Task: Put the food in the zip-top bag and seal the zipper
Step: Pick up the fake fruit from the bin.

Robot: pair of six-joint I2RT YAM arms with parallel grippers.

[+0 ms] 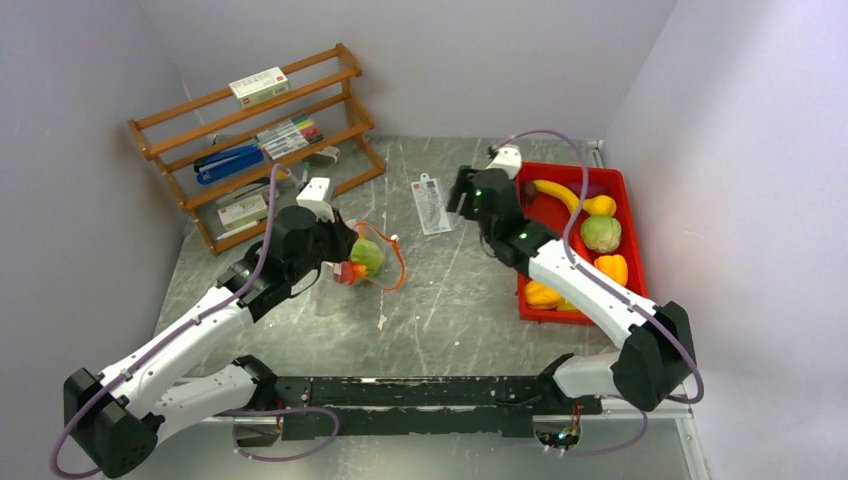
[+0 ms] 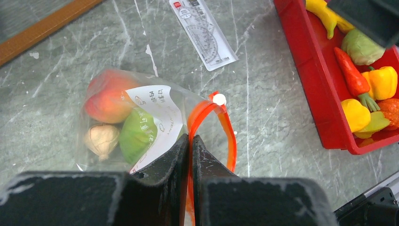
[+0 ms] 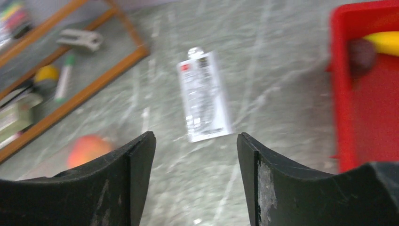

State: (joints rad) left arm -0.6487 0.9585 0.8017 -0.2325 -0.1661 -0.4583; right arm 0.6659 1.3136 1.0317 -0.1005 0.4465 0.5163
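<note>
The clear zip-top bag (image 2: 141,122) hangs from my left gripper left of centre (image 1: 352,262). Inside it I see a peach ball (image 2: 109,100), a green ball (image 2: 136,134) and a tan piece (image 2: 101,140). Its red-orange zipper (image 2: 230,136) stands open in a loop with a white slider (image 2: 219,99). My left gripper (image 2: 191,140) is shut on the zipper's near side (image 1: 340,262). My right gripper (image 3: 195,139) is open and empty, above the table by the tray's left edge (image 1: 462,190). More food sits in the red tray (image 1: 612,180): banana (image 1: 560,192), green ball (image 1: 600,233), yellow pepper (image 1: 612,268), red chili (image 2: 350,75).
A flat white printed packet (image 1: 432,205) lies between the bag and the tray. A wooden rack (image 1: 255,140) with markers and boxes stands at the back left. Walls close in on three sides.
</note>
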